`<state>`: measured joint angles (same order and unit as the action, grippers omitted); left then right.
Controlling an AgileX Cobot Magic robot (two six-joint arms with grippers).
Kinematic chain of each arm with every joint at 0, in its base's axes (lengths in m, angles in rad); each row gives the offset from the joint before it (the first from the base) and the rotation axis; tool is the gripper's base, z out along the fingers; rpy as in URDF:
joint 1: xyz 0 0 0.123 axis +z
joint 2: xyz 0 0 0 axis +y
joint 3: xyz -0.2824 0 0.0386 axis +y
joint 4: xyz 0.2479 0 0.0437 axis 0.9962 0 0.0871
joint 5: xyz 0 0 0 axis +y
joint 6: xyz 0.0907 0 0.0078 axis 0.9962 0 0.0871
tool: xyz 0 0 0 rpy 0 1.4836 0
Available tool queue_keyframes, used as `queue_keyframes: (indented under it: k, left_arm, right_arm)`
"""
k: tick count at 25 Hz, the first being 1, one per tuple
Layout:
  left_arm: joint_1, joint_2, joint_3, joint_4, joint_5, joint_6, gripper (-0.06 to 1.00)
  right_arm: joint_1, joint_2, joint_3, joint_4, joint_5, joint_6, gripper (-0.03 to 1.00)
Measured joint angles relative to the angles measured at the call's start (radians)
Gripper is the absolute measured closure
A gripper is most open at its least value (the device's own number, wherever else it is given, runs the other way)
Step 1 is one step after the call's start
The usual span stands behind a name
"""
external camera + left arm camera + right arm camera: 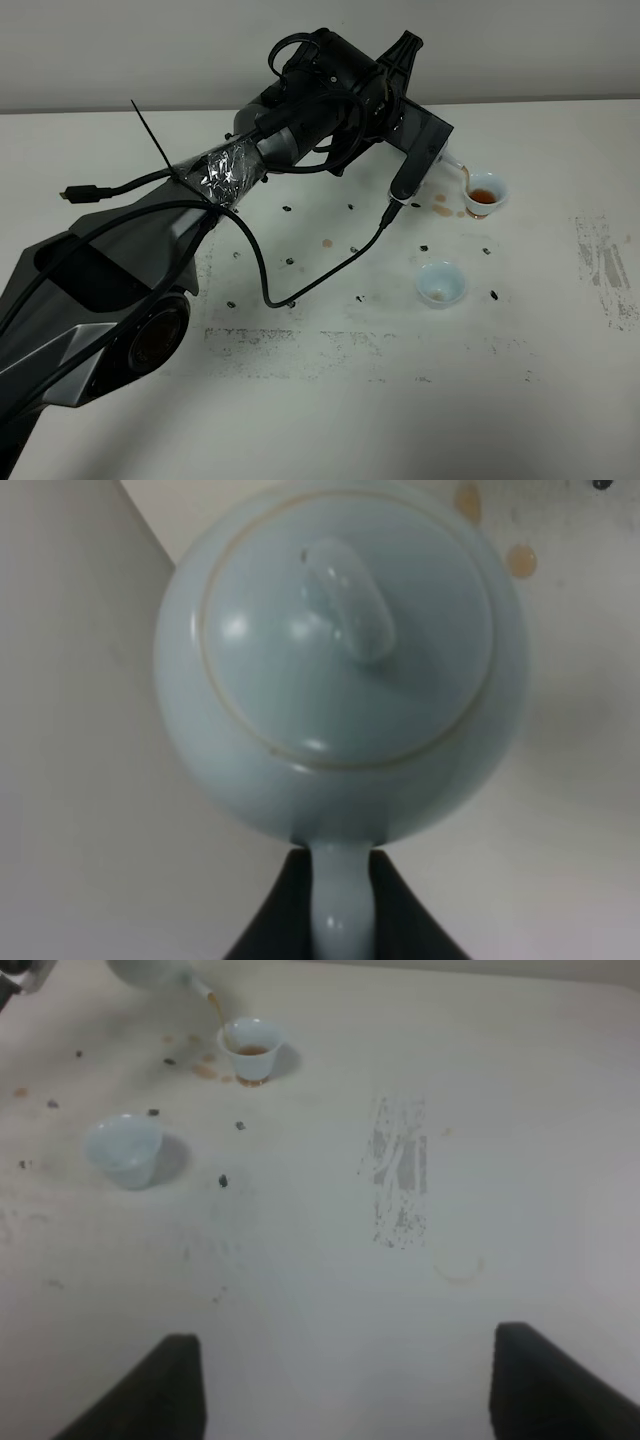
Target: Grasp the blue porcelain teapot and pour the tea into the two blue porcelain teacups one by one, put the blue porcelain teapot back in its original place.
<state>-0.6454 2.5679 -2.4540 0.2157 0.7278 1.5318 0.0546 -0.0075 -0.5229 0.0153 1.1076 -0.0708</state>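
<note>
The left pincer [340, 885] is clamping the handle of the blue porcelain teapot [340, 660], its spout tipping rightward, pouring into the upper-right teacup [485, 195]. The right pincer [345, 1390] is hovering, fingers apart

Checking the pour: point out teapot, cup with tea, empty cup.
teapot [340, 685], left wrist view, lid
cup with tea [250, 1068], right wrist view, outer wall
empty cup [440, 284], exterior high view, inner bottom

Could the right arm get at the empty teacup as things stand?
Probably yes: the right gripper is open, and only speckled table lies between it and the empty teacup, though reach is unclear.
</note>
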Motion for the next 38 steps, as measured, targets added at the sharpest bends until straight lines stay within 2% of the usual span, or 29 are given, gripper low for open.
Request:
queue_keyframes:
  k: [5, 38]
  left_arm:
    - [-0.009, 0.000, 0.000, 0.029, -0.006, 0.000, 0.94]
    - [-0.019, 0.000, 0.000, 0.046, -0.045, 0.008, 0.94]
  right_arm:
    - [0.000, 0.000, 0.000, 0.000, 0.000, 0.000, 0.39]
    - [0.000, 0.000, 0.000, 0.000, 0.000, 0.000, 0.39]
